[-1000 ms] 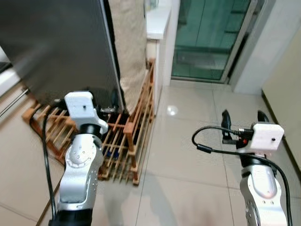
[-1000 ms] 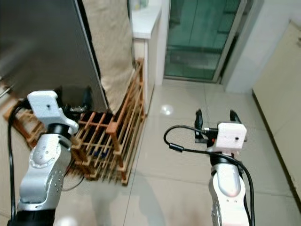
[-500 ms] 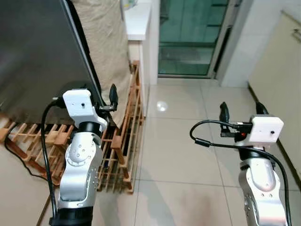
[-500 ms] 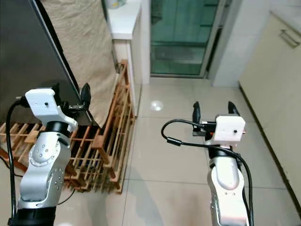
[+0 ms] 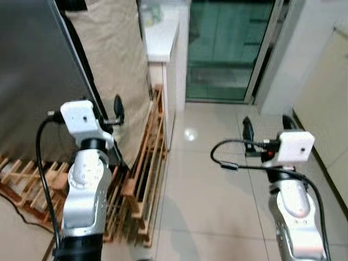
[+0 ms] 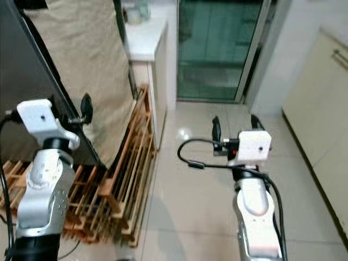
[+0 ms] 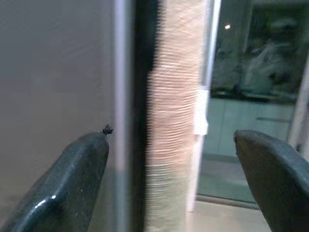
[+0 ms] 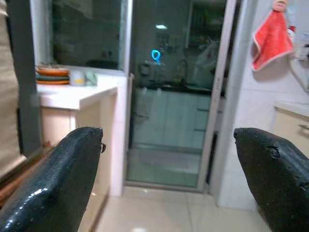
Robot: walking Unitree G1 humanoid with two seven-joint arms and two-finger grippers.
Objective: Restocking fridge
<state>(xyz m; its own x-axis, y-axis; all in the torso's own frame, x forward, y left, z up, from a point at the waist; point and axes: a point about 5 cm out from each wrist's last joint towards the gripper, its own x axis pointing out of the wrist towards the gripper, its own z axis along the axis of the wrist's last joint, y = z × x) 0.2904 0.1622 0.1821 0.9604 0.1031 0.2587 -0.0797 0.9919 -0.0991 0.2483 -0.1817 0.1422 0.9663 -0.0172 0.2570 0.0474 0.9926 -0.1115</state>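
A: Where is the left end effector (image 7: 169,159)?

B: Raised in front of the fridge (image 5: 38,81), its two black fingers (image 7: 72,179) spread wide with nothing between them. From its wrist camera, the gap between them frames the fridge's grey door edge and a dark seam beside it. One fingertip shows in the head view at the door edge; whether it touches, I cannot tell.

A: And the right end effector (image 5: 265,126)?

B: Held out over the tiled floor (image 5: 217,179), well apart from the fridge. Its fingers (image 8: 53,179) are also apart and empty. It looks toward the glass sliding door (image 8: 174,92).

A: What stands around the fridge?

B: A beige woven cloth (image 5: 117,60) hangs just beside it, on the side toward the doorway. Below both, a wooden rack (image 5: 144,168) sits on the floor, running along the base of the fridge and the cloth, between the left arm and the fridge's foot. A black cable (image 5: 46,179) loops down beside that arm.

A: Further out?

B: A white counter (image 5: 163,38) lies past the cloth, carrying a few blurred dishes (image 8: 53,75). Then the glass door, with a cream cabinet (image 6: 321,109) on the robot's right. A red towel (image 8: 272,36) hangs on the wall by the door.
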